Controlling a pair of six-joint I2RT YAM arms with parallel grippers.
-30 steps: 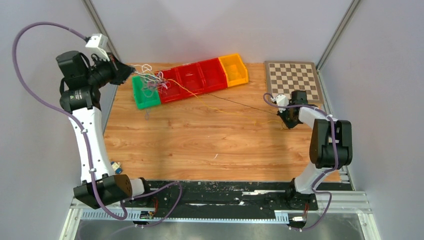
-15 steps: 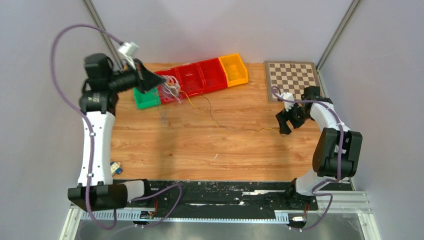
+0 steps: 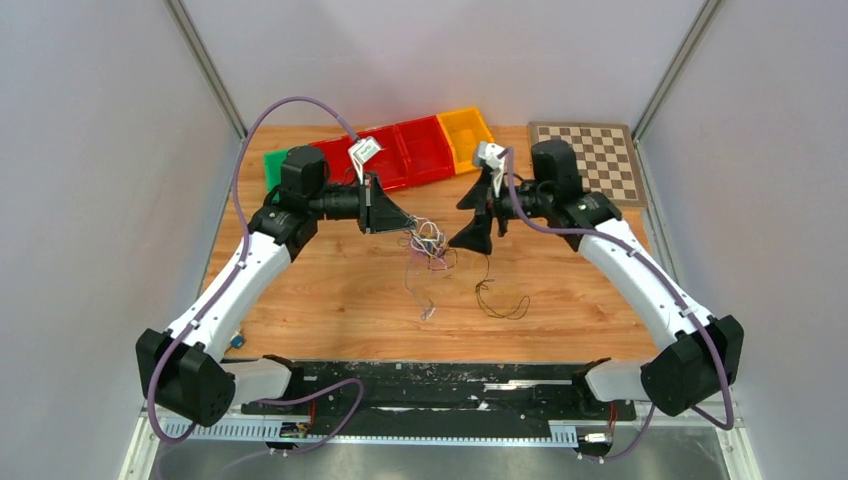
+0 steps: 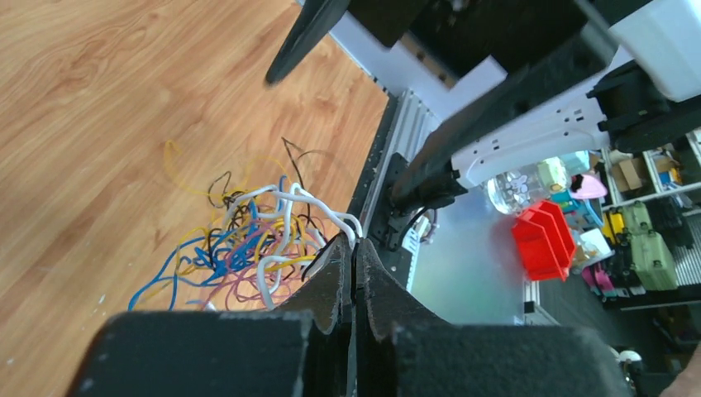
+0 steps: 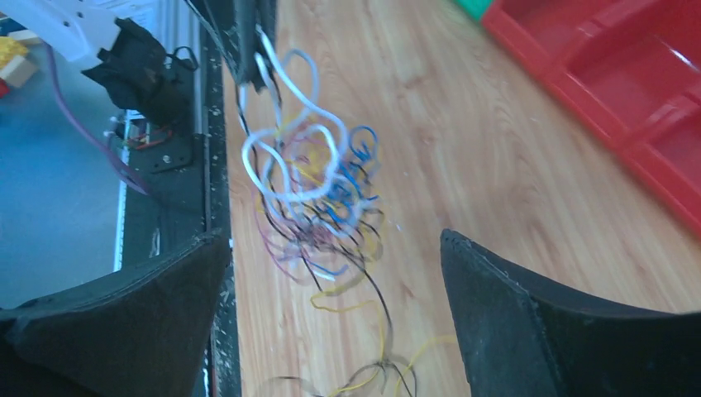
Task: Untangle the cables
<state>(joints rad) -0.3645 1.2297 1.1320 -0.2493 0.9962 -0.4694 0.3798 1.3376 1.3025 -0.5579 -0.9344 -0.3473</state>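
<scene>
The cables (image 3: 427, 241) hang as a small tangle of white, blue, yellow, black and pink wires over the middle of the table. My left gripper (image 3: 402, 223) is shut on a white loop of them; in the left wrist view its jaws (image 4: 354, 246) pinch the white wire with the tangle (image 4: 248, 240) dangling beyond. A loose black and yellow strand (image 3: 500, 300) trails down onto the wood. My right gripper (image 3: 472, 214) stands wide open just right of the tangle, holding nothing. In the right wrist view the tangle (image 5: 314, 182) hangs ahead of its open fingertips (image 5: 332, 238).
A row of bins lies along the back: green (image 3: 270, 165), red (image 3: 405, 150), yellow (image 3: 468, 135). A chessboard (image 3: 590, 160) sits at the back right. A small object (image 3: 235, 340) rests near the left front edge.
My left arm carried the tangle from the bins at the back left to mid-table. My right gripper opened, let go of the stretched strand and swung left up to the tangle.
</scene>
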